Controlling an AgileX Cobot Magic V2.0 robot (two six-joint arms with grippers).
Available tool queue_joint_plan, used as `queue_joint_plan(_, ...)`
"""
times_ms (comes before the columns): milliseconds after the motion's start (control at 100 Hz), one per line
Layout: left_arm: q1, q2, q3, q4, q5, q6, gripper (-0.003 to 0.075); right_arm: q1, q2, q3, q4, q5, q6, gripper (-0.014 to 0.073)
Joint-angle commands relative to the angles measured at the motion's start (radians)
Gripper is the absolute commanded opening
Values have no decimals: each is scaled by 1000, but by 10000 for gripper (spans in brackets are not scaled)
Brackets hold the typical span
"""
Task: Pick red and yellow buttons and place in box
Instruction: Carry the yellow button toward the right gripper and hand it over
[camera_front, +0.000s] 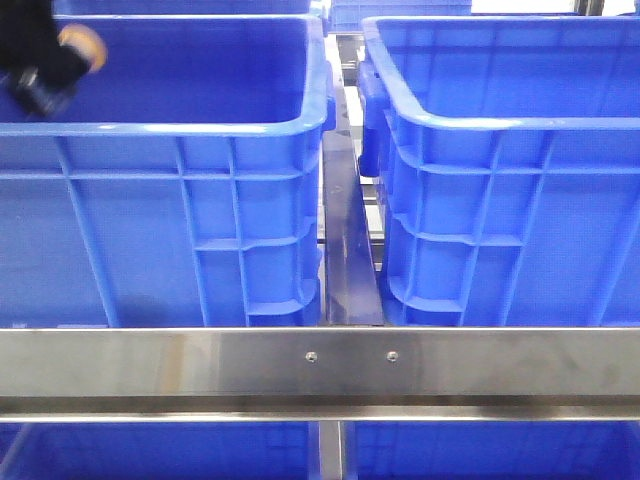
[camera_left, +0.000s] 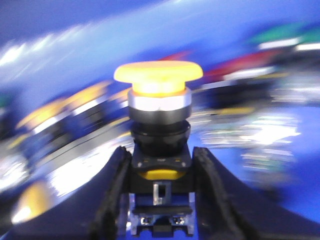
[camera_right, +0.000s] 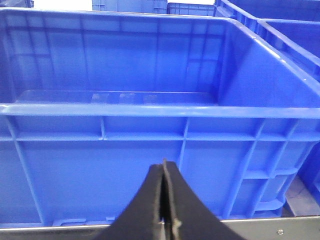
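The left gripper (camera_left: 160, 200) is clamped on the yellow button (camera_left: 158, 77), its cap standing above the fingertips. The right gripper (camera_right: 163, 200) is pressed together, empty, before a blue crate (camera_right: 150, 145).

Front camera faces two blue crates (camera_front: 200, 200) closely.

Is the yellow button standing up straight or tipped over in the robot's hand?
Standing up straight. The yellow button has its domed cap on top, and the left gripper has its jaws clamped on the black base below.
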Motion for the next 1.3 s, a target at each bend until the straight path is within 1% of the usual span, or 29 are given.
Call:
queue_joint_plan(0,-29,-85,-23,-141,3,120,4,-5,-26,-19,-11,-85,-2,-67)
queue_joint_plan(80,-63,-105,-23,-246,33,221,4,-5,-26,-19,-11,-86,-2,-67)
queue_joint_plan(190,-116,-113,-23,-330,66,293,4,-5,-26,-19,-11,-87,-2,-67)
queue_joint_plan(320,-207,-113,-23,-352,68,297,4,-5,-26,-19,-10,-121,-1,-67)
queue_joint_plan(460,-327,-113,-23,-376,61,371,4,-5,-26,-19,-9,-189,-1,-67)
queue_joint_plan(580,-422,-94,-23,-378,55,373,4,-3,-26,-27,-8,-265,0,-67)
queue_joint_plan(630,-455,-84,-23,-378,53,375,4,-3,-25,-41,-8,-271,0,-67)
queue_joint_plan(720,-491,-62,-23,-381,53,377,4,-3,-14,-91,-11,-205,0,-67)
queue_joint_plan(830,-501,-50,-23,-381,53,377,4,19,39,-199,-11,-33,0,-67)
queue_joint_plan(940,-499,-50,-23,-381,53,377,4,45,135,-305,-2,99,0,-67)
queue_joint_plan(1020,-499,-50,-23,-381,53,377,4,70,220,-396,69,184,0,-67)
queue_joint_plan(1100,-499,-50,-23,-381,53,377,4,99,319,-481,153,239,0,-63)
queue_joint_plan(1150,-499,-50,-23,-381,53,377,4,121,380,-526,202,273,0,-35)
queue_joint_plan(1190,-499,-50,-23,-381,53,377,4,140,422,-557,238,297,-1,15)
queue_joint_plan(1220,-499,-50,-23,-381,53,377,4,154,464,-587,278,314,-1,66)
queue_joint_plan(1260,-499,-50,-23,-381,55,377,4,176,504,-615,318,335,-1,161)
queue_joint_plan(1270,-499,-50,-23,-381,58,377,4,184,519,-627,335,338,-1,197)
queue_joint_plan(1290,-499,-50,-23,-381,58,377,4,191,542,-644,362,347,-1,234)
